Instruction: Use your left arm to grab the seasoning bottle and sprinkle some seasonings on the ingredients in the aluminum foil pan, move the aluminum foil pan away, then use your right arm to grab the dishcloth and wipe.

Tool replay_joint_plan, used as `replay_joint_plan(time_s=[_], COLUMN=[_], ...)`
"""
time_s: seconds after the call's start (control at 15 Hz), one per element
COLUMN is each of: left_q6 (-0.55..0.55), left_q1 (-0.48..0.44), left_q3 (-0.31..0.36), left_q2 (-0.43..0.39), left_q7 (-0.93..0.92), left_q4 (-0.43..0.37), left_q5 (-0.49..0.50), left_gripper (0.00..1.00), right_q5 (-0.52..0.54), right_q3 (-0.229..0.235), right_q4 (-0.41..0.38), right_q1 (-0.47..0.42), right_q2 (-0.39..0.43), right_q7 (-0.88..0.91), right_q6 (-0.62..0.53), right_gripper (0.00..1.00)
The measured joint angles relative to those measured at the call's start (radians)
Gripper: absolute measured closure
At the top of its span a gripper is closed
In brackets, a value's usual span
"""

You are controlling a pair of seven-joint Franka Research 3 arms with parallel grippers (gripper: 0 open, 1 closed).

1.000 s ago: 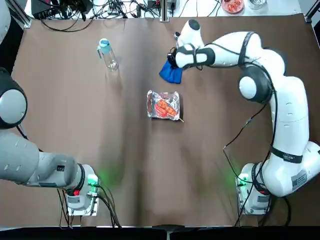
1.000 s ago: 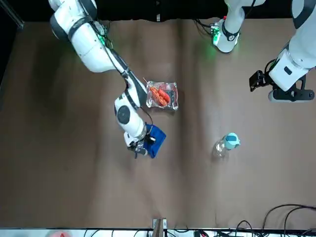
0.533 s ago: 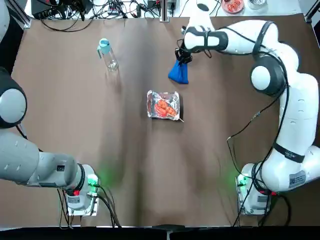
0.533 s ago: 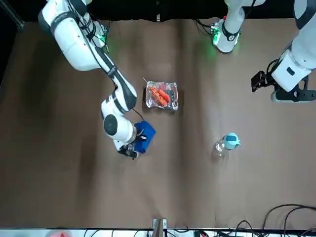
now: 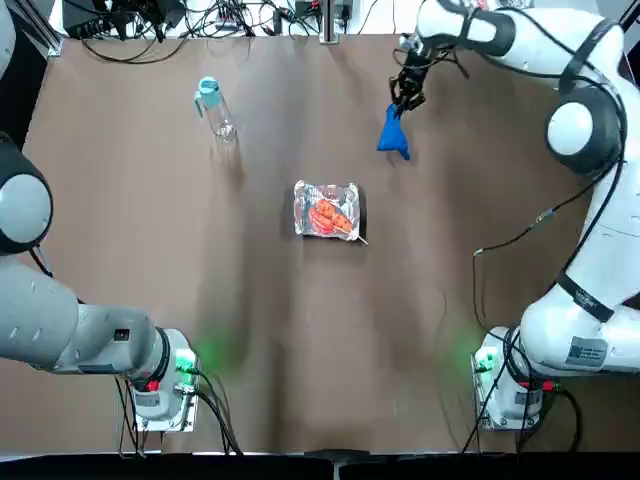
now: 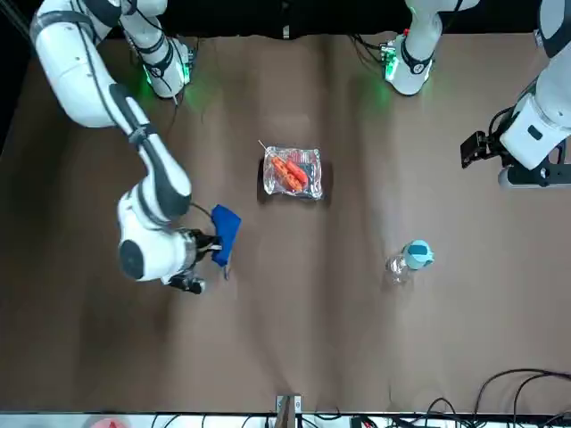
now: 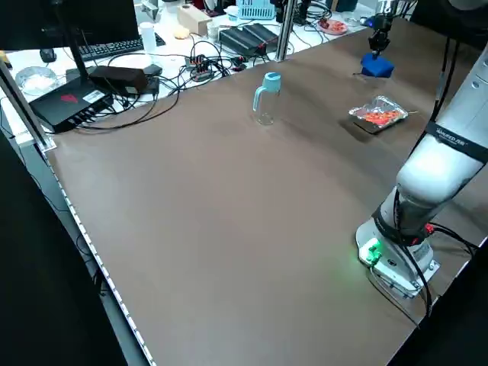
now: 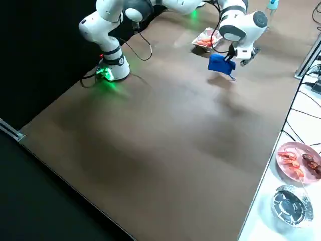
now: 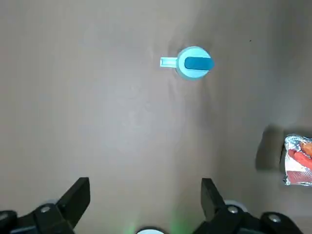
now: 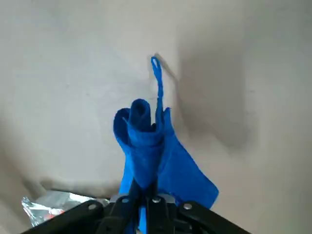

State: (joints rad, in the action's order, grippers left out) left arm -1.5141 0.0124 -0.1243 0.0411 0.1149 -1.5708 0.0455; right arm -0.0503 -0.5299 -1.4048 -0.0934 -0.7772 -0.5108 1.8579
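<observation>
Gripper of the left arm (image 9: pixel 146 187), out past the bench's 9 o'clock edge in the overhead view, is open, its fingers well apart. The left arm (image 5: pixel 60 325) has its base near the 7 o'clock corner. Toward 11 o'clock the seasoning bottle (image 5: pixel 217 112) stands upright, inside the far edge of the bench (image 5: pixel 270 330), where cables (image 5: pixel 225 18) bunch beyond. Between bottle and foil pan there is open room to pass, and a broader stretch from the pan down to the 6 o'clock edge.

Near the bench's centre sits the aluminum foil pan (image 5: pixel 327 211), the ingredients (image 5: pixel 327 217) in it and a thin stick poking out at its 4 o'clock corner. From the pan, the dishcloth (image 5: pixel 394 134) is toward 1 o'clock, raised off the bench and hanging from the right gripper (image 10: pixel 145 189), which is closed on it. The right arm (image 5: pixel 590 270) rises from its base toward 4 o'clock and fills the 3 o'clock side, leaving a gap between itself and the pan. A plate of food (image 8: pixel 300 160) lies beyond the far edge.

Compared with a second ago, cloth and right gripper are farther toward 3 o'clock; pan and bottle are unmoved.
</observation>
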Motion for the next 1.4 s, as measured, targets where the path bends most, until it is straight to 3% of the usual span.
replay_joint_plan(time_s=[0.33, 0.8, 1.07, 1.4], left_q6=[0.0, 0.0, 0.0, 0.0], left_q1=[0.0, 0.0, 0.0, 0.0], left_q3=[-0.001, -0.002, -0.002, -0.005], left_q2=[0.0, 0.0, 0.0, 0.0], left_q7=[0.0, 0.0, 0.0, 0.0], left_q4=[-0.001, -0.001, -0.001, -0.001], left_q5=[0.0, 0.0, 0.0, 0.0], left_gripper=[0.0, 0.0, 0.0, 0.0], right_q5=[0.161, 0.418, 0.443, 0.443], right_q3=[-0.001, 0.008, 0.043, 0.045], right_q4=[0.061, 0.067, 0.066, 0.043], right_q1=[-0.126, -0.299, -0.305, -0.296], right_q2=[0.001, -0.002, -0.019, -0.054], right_q7=[0.139, 0.366, 0.369, 0.369], right_q6=[-0.174, -0.183, -0.172, -0.113], right_gripper=[0.93, 0.93, 0.93, 0.93])
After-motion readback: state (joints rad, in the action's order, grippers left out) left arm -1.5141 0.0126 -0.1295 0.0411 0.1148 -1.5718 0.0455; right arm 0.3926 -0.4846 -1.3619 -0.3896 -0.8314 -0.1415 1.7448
